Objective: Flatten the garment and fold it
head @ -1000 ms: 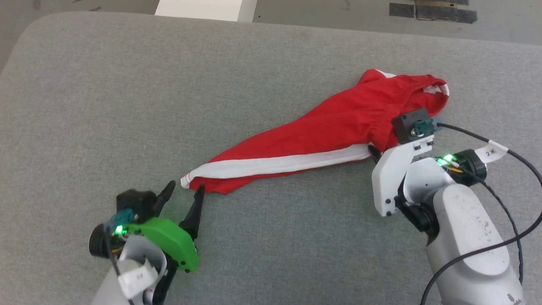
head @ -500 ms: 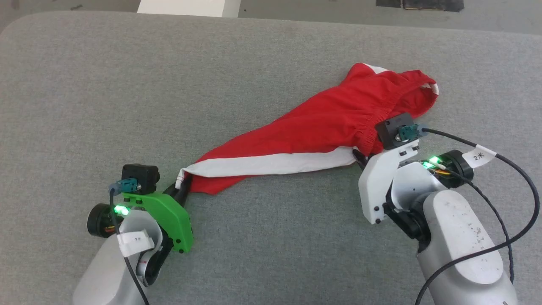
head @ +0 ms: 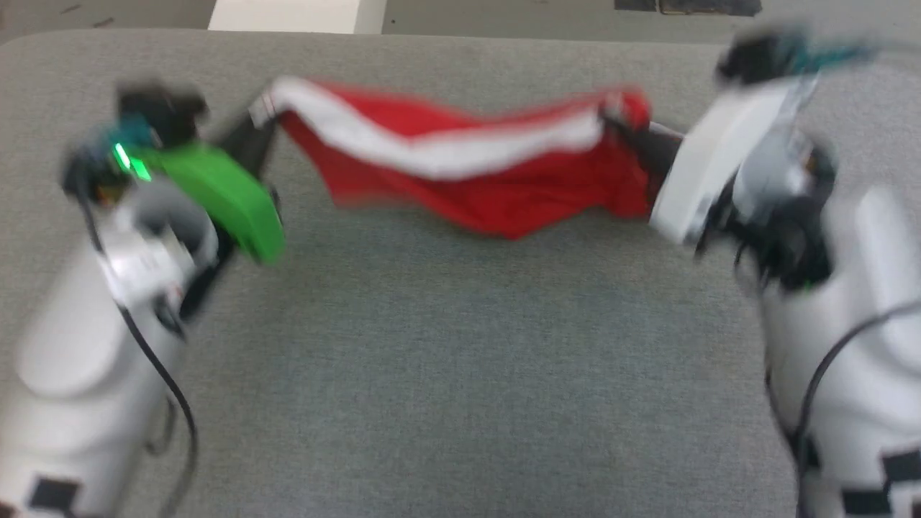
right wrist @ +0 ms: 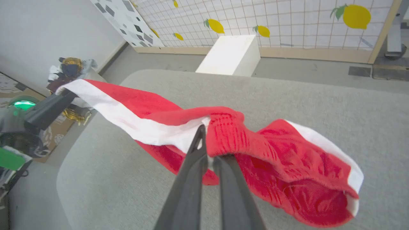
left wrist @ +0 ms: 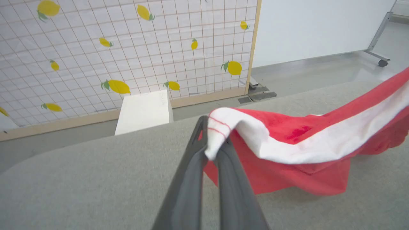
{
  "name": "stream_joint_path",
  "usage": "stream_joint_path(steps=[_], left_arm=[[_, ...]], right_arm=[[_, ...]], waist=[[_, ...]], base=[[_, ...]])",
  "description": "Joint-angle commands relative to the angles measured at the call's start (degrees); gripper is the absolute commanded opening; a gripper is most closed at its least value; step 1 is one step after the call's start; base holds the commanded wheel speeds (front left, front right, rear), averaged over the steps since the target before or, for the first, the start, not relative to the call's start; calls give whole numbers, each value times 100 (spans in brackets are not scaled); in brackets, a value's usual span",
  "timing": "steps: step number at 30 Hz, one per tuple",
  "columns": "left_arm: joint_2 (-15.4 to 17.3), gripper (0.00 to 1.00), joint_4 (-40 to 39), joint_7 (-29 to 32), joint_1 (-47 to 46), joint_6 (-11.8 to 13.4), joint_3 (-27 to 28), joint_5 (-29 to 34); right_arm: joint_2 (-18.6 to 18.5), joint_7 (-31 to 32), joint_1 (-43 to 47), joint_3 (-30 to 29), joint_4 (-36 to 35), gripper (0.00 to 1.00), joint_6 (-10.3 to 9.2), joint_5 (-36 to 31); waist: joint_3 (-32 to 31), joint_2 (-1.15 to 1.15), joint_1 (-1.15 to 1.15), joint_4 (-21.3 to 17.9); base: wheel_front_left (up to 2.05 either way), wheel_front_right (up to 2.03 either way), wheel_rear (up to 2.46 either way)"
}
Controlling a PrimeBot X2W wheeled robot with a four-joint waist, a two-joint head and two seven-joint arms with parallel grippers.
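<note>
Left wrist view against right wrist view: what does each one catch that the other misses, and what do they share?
Left wrist view: the left gripper pinching the white-striped corner of the red shorts, with a white board on castors behind. Right wrist view: the right gripper clamped on the gathered waistband, the left gripper holding the far end, and a heap of cloth beyond it. Both: the shorts lifted over the grey padded table, the white box and the lemon-patterned screen.

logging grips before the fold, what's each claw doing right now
left claw: shut on the red shorts, at a white-striped hem corner
right claw: shut on the red shorts, at the gathered waistband
</note>
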Motion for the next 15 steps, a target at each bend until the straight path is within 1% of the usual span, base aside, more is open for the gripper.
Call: stream_joint_path(steps=[1, 4, 8, 11, 15], left_arm=[[139, 0, -32, 45, -389, -22, -48, -40], [394, 0, 89, 147, -1227, -22, -231, -62], [582, 0, 619, 235, -2327, -22, -474, -2], [611, 0, 1036, 192, -3042, -22, -537, 62], [621, 0, 1461, -159, -3826, -11, -550, 344]], right_arm=[[-5, 104, -430, -113, 46, 0, -8, 179], [-5, 270, -1395, -285, 415, 0, -8, 341], [-5, 94, -2545, -346, 1148, 0, -8, 191], [-5, -334, -3257, -266, 1764, 0, -8, 107], [-5, -1199, -4059, 12, 2517, 0, -8, -8]], waist=[[86, 59, 0, -97], [207, 59, 0, -194], [398, 59, 0, -287], [545, 59, 0, -372], [693, 59, 0, -466]], base=[[0, 0, 0], [0, 0, 0], [0, 0, 0], [0, 0, 0], [0, 0, 0]])
